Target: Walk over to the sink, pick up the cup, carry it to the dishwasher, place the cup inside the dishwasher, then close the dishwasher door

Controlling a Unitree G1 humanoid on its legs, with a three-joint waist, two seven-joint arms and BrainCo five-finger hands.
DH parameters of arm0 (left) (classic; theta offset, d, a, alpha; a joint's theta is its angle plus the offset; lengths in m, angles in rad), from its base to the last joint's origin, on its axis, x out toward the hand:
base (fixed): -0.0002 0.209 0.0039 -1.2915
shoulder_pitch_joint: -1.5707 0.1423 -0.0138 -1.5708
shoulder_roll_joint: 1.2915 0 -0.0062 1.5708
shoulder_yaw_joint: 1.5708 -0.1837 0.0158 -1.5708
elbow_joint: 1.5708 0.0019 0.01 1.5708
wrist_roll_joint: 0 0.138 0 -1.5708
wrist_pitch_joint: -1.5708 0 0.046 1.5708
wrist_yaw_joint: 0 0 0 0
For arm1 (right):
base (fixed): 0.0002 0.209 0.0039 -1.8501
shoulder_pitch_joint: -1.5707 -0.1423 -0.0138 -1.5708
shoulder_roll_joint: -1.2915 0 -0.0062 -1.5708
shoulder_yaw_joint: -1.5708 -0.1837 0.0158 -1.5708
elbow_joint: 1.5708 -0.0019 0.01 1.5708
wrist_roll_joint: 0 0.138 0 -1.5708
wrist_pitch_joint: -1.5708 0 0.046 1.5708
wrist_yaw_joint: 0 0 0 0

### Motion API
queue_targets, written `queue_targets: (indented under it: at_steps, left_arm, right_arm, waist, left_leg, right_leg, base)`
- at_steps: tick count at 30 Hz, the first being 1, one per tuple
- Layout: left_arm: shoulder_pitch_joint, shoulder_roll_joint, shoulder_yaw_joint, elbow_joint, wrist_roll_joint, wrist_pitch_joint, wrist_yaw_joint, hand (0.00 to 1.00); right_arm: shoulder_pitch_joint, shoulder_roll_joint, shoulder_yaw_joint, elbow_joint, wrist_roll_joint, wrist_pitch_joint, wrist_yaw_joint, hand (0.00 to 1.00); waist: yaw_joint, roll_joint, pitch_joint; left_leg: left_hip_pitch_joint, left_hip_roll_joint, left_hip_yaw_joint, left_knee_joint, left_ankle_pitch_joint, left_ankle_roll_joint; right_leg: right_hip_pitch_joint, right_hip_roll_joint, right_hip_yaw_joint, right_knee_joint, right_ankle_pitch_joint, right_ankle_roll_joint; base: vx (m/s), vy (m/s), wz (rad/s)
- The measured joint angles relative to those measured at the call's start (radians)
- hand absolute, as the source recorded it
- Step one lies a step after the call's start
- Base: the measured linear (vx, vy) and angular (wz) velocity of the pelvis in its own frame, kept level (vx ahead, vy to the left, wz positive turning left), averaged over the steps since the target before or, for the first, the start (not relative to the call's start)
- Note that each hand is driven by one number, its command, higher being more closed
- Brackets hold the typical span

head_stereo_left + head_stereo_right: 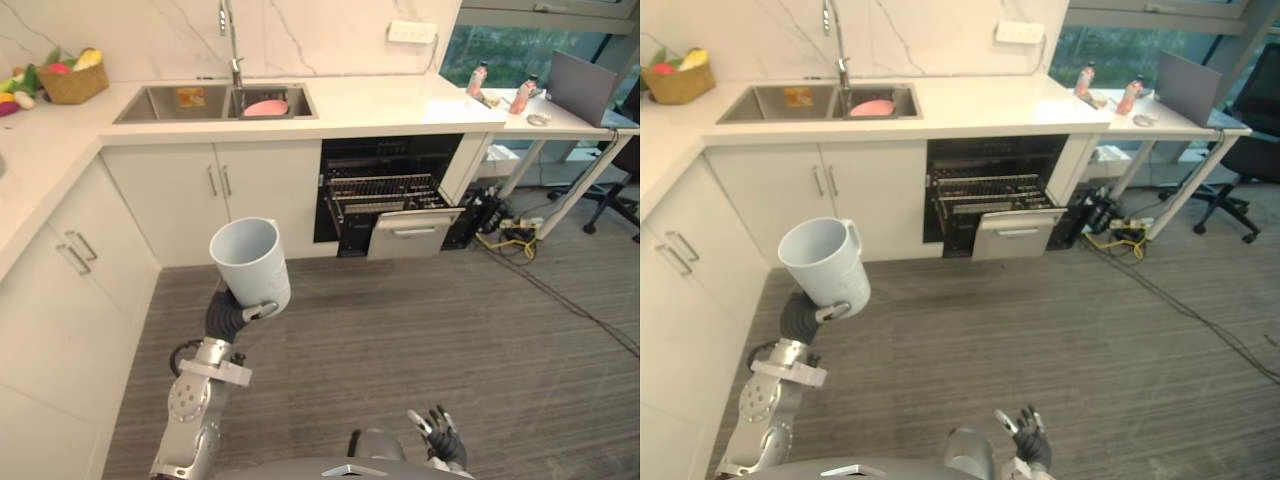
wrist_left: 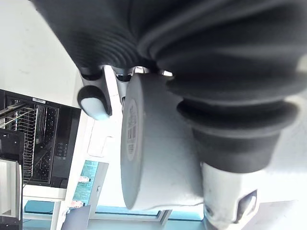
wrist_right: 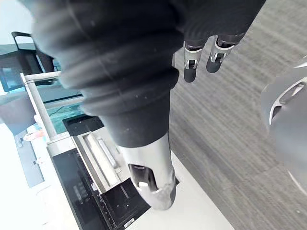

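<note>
The pale blue-grey cup (image 1: 252,262) sits left of centre in the left eye view, lifted clear of the floor with its open mouth turned up toward the camera and its body leaning a little. The left hand (image 1: 228,316) grips it from below, at the lower part of its wall. In the left wrist view its fingers (image 2: 93,100) are curled round the cup, clamping it against the palm. Beyond the cup, in the upper middle of the frame, the dishwasher (image 1: 385,195) stands open under the white countertop (image 1: 400,105). Its wire rack (image 1: 385,188) is drawn partly out, and a silver front panel (image 1: 415,232) with a bar handle juts forward beneath it. In the upper left the double sink (image 1: 150,103) is set into the counter (a pink dish (image 1: 265,107) lies in its right basin), with the faucet (image 1: 234,45) rising behind. A basket (image 1: 73,82) of fruit stands at the far upper left. The right hand (image 1: 438,432) hangs low at the bottom right of centre over the grey striped floor (image 1: 420,320), its fingers (image 3: 192,62) straight and apart, holding nothing.
</note>
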Motion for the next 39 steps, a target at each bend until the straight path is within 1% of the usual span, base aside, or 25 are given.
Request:
queue_targets:
  at_steps: [1,3,5,6,7,8,12,13,14,15,16,17,19,20,21,22,23,25,27,29,30,32,34,36,39]
  left_arm:
    - [-0.013,0.000,-0.005,0.000,0.001,0.007,0.005,1.00]
    - [-0.048,0.000,-0.019,0.001,0.001,0.017,0.004,1.00]
    - [-0.080,0.001,-0.030,-0.001,-0.001,0.017,-0.005,1.00]
    - [-0.083,0.001,-0.033,-0.001,0.000,0.020,-0.012,1.00]
    - [-0.070,-0.018,-0.037,-0.004,0.000,0.022,-0.029,1.00]
    - [-0.071,-0.019,-0.035,-0.012,0.001,0.021,-0.040,1.00]
    - [-0.063,-0.030,-0.022,-0.089,0.001,-0.007,-0.051,1.00]
    - [-0.054,-0.032,-0.021,-0.103,0.001,-0.010,-0.051,1.00]
    - [-0.025,-0.040,-0.025,-0.126,0.002,-0.017,-0.050,1.00]
    - [0.001,-0.057,-0.027,-0.136,0.003,-0.019,-0.044,1.00]
    - [0.014,-0.063,-0.028,-0.142,0.004,-0.021,-0.043,1.00]
    - [0.057,-0.074,-0.024,-0.125,0.004,-0.031,-0.042,1.00]
    - [0.106,-0.080,-0.018,-0.084,0.007,-0.033,-0.043,1.00]
    - [0.115,-0.078,-0.013,-0.056,0.019,-0.034,-0.045,1.00]
    - [0.118,-0.077,0.002,-0.024,0.022,-0.040,-0.050,1.00]
    - [0.122,-0.074,0.009,-0.016,0.022,-0.041,-0.051,1.00]
    - [0.129,-0.066,0.016,-0.014,0.022,-0.053,-0.051,1.00]
    - [0.130,-0.060,0.013,-0.014,0.022,-0.076,-0.050,1.00]
    - [0.135,-0.062,-0.014,-0.014,0.032,-0.078,-0.047,1.00]
    - [0.146,-0.062,-0.033,-0.017,0.045,-0.079,-0.043,1.00]
    - [0.156,-0.055,-0.038,-0.022,0.052,-0.081,-0.042,1.00]
    - [0.140,-0.025,-0.046,-0.032,0.060,-0.081,-0.042,1.00]
    - [0.118,-0.001,-0.046,-0.043,0.060,-0.081,-0.042,1.00]
    - [0.094,0.025,-0.044,-0.046,0.060,-0.078,-0.042,1.00]
    - [0.089,0.048,-0.037,-0.081,0.060,-0.053,-0.042,1.00]
  right_arm:
    - [0.001,0.004,0.000,-0.015,0.000,-0.005,0.000,0.00]
    - [0.008,0.014,0.000,-0.046,0.000,-0.010,0.000,0.00]
    - [0.044,0.032,0.013,-0.094,0.003,-0.016,0.000,0.00]
    - [0.069,0.032,0.015,-0.116,0.021,-0.016,-0.001,0.00]
    - [0.071,0.019,0.016,-0.131,0.030,-0.010,-0.007,0.00]
    - [0.071,0.016,0.016,-0.150,0.031,-0.004,-0.008,0.00]
    - [0.067,0.017,0.086,-0.302,0.030,0.034,-0.003,0.00]
    - [0.066,0.019,0.092,-0.313,0.029,0.039,-0.001,0.00]
    - [0.066,0.021,0.095,-0.325,0.027,0.052,0.001,0.00]
    - [0.072,0.021,0.093,-0.334,0.025,0.065,0.001,0.00]
    - [0.086,0.022,0.096,-0.346,0.023,0.073,0.002,0.00]
    - [0.118,0.016,0.093,-0.349,0.019,0.082,0.005,0.00]
    - [0.125,0.009,0.072,-0.344,0.021,0.070,0.007,0.00]
    - [0.120,-0.016,0.073,-0.339,0.026,0.060,0.007,0.00]
    - [0.108,-0.030,0.075,-0.323,0.046,0.054,0.008,0.00]
    - [0.100,-0.035,0.076,-0.317,0.058,0.053,0.008,0.00]
    - [0.080,-0.039,0.076,-0.319,0.075,0.051,0.006,0.00]
    - [0.048,-0.050,0.079,-0.343,0.093,0.050,-0.002,0.00]
    - [0.049,-0.052,0.080,-0.405,0.102,0.048,-0.015,0.00]
    - [0.056,-0.058,0.081,-0.440,0.108,0.047,-0.033,0.00]
    - [0.061,-0.038,0.081,-0.452,0.110,0.048,-0.043,0.00]
    - [0.062,-0.001,0.077,-0.502,0.115,0.048,-0.058,0.00]
    - [0.060,0.007,0.061,-0.574,0.117,0.046,-0.075,0.00]
    - [0.052,0.017,0.029,-0.652,0.119,0.022,-0.095,0.00]
    - [0.031,0.031,0.026,-0.718,0.119,-0.026,-0.157,0.00]
  waist:
    - [-0.005,0.009,0.005]
    - [-0.005,0.032,0.021]
    - [-0.009,0.010,0.024]
    - [-0.019,0.001,0.027]
    - [-0.014,0.042,0.038]
    - [-0.009,0.054,0.044]
    - [0.011,0.042,0.056]
    - [0.016,0.041,0.057]
    - [0.020,0.055,0.057]
    - [0.016,0.100,0.047]
    - [0.012,0.080,0.042]
    - [0.017,0.074,0.037]
    - [0.017,0.090,0.032]
    - [0.018,0.090,0.037]
    - [0.028,0.074,0.039]
    - [0.032,0.068,0.039]
    - [0.039,0.055,0.040]
    - [0.037,0.039,0.037]
    - [0.030,0.038,0.037]
    - [0.030,0.039,0.036]
    - [0.031,0.007,0.031]
    - [0.020,-0.031,0.014]
    - [0.019,-0.040,0.018]
    - [0.022,-0.040,0.018]
    - [0.035,-0.036,0.015]
  left_leg:
    - [0.029,0.025,-0.003,-0.014,-0.007,-0.013]
    - [0.060,0.075,-0.013,-0.002,-0.038,-0.063]
    - [0.081,0.094,-0.013,0.041,-0.072,-0.115]
    - [0.118,0.104,-0.001,0.069,-0.103,-0.132]
    - [0.141,0.145,0.024,0.091,-0.121,-0.122]
    - [0.143,0.152,0.036,0.094,-0.116,-0.120]
    - [0.161,0.169,0.059,0.227,-0.059,-0.126]
    - [0.155,0.178,0.060,0.282,-0.052,-0.114]
    - [0.104,0.220,0.054,0.418,-0.014,-0.062]
    - [0.011,0.283,0.025,0.604,0.078,-0.013]
    - [-0.036,0.284,0.013,0.691,0.157,-0.018]
    - [-0.103,0.310,-0.016,0.821,0.369,-0.031]
    - [-0.264,0.331,-0.038,1.011,0.279,-0.027]
    - [-0.369,0.312,-0.022,1.051,0.178,-0.020]
    - [-0.430,0.283,0.007,0.997,0.096,-0.018]
    - [-0.444,0.273,0.018,0.935,0.063,-0.032]
    - [-0.448,0.244,0.033,0.752,0.026,-0.059]
    - [-0.430,0.155,-0.028,0.318,0.042,-0.089]
    - [-0.426,0.097,-0.115,0.115,0.144,-0.093]
    - [-0.423,0.083,-0.161,0.050,0.273,-0.107]
    - [-0.405,0.064,-0.154,0.080,0.302,-0.157]
    - [-0.423,0.037,-0.132,0.154,0.251,-0.115]
    - [-0.424,0.038,-0.101,0.193,0.202,-0.090]
    - [-0.392,0.040,-0.061,0.201,0.159,-0.072]
    - [-0.350,0.060,0.031,0.171,0.109,-0.055]
  right_leg:
    - [0.004,0.038,-0.043,-0.191,-0.010,0.002]
    - [0.020,0.139,-0.037,-0.526,0.042,0.005]
    - [0.068,0.207,0.059,-0.913,0.229,0.024]
    - [0.121,0.214,0.071,-0.965,0.415,0.012]
    - [0.124,0.246,0.062,-0.904,0.392,-0.044]
    - [0.111,0.246,0.061,-0.849,0.362,-0.068]
    - [0.061,0.218,0.035,-0.540,0.104,-0.067]
    - [0.062,0.222,0.033,-0.513,0.075,-0.067]
    - [0.088,0.231,0.000,-0.494,0.030,-0.059]
    - [0.117,0.228,-0.034,-0.437,-0.013,-0.059]
    - [0.131,0.211,-0.030,-0.402,-0.048,-0.045]
    - [0.168,0.240,-0.014,-0.413,-0.116,-0.061]
    - [0.237,0.288,-0.014,-0.482,-0.126,-0.071]
    - [0.279,0.299,-0.006,-0.532,-0.121,-0.080]
    - [0.322,0.297,0.016,-0.583,-0.110,-0.087]
    - [0.349,0.295,0.025,-0.609,-0.096,-0.076]
    - [0.395,0.292,0.060,-0.655,-0.090,-0.068]
    - [0.456,0.262,0.127,-0.689,-0.101,-0.029]
    - [0.494,0.237,0.177,-0.697,-0.124,0.011]
    - [0.537,0.225,0.220,-0.709,-0.144,0.047]
    - [0.566,0.201,0.264,-0.719,-0.160,0.075]
    - [0.575,0.153,0.305,-0.739,-0.127,0.143]
    - [0.573,0.138,0.320,-0.745,-0.071,0.198]
    - [0.573,0.117,0.297,-0.740,-0.011,0.200]
    - [0.491,0.069,0.213,-0.640,0.035,0.148]
  base:
    - [0.63,-0.057,0.02]
    - [0.57,-0.093,0.09]
    - [0.47,-0.156,0.35]
    - [0.49,-0.215,0.38]
    - [0.54,-0.218,0.24]
    - [0.44,-0.187,0.05]
    - [0.28,-0.178,0.09]
    - [0.19,-0.202,-0.17]
    - [0.25,-0.103,-0.16]
    - [0.32,-0.060,-0.05]
    - [0.41,-0.039,0.04]
    - [0.41,-0.080,-0.07]
    - [0.41,-0.091,-0.16]
    - [0.47,-0.098,-0.27]
    - [0.57,-0.115,-0.40]
    - [0.58,-0.082,-0.67]
    - [0.57,-0.028,-0.80]
    - [0.53,0.074,-0.86]
    - [0.43,0.166,-0.66]
    - [0.43,0.250,-0.73]
    - [0.47,0.292,-0.66]
    - [0.44,0.269,-0.43]
    - [0.34,0.270,-0.39]
    - [0.28,0.304,-0.55]
    - [0.12,0.198,-0.84]
